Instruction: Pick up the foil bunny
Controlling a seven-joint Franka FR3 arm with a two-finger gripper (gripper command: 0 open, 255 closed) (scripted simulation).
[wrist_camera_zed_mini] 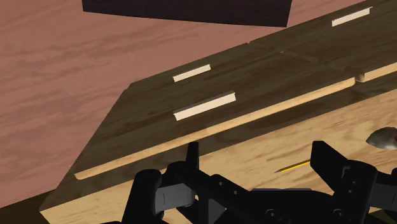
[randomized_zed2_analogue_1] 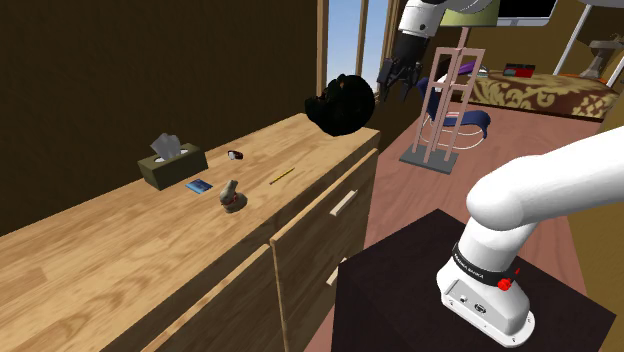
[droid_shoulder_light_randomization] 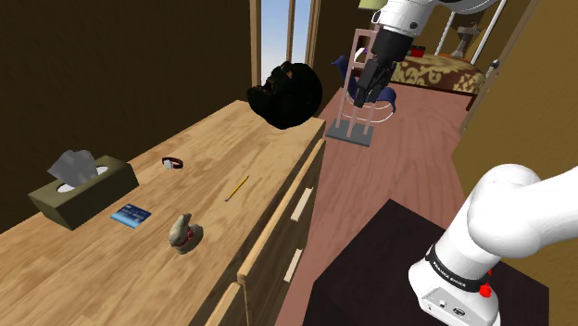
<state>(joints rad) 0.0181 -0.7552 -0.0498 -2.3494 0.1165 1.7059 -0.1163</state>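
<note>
Tissue box (droid_shoulder_light_randomization: 88, 196) holds crumpled tissue (droid_shoulder_light_randomization: 76, 167); foil bunny (droid_shoulder_light_randomization: 183, 231) near.

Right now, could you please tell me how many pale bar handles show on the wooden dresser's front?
3. At the end of the wooden dresser, an upper pale bar handle and a lower one; a third sits on the neighbouring drawer front. Others may be hidden.

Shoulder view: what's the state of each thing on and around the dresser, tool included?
Tool: open, empty, in the air, away from the bunny.
Bunny: upright on the dresser, not held.
Drawers: shut.
Tissue box: a tissue sticking out of its top.
Pencil: lying flat.
Blue card: lying flat.
</note>
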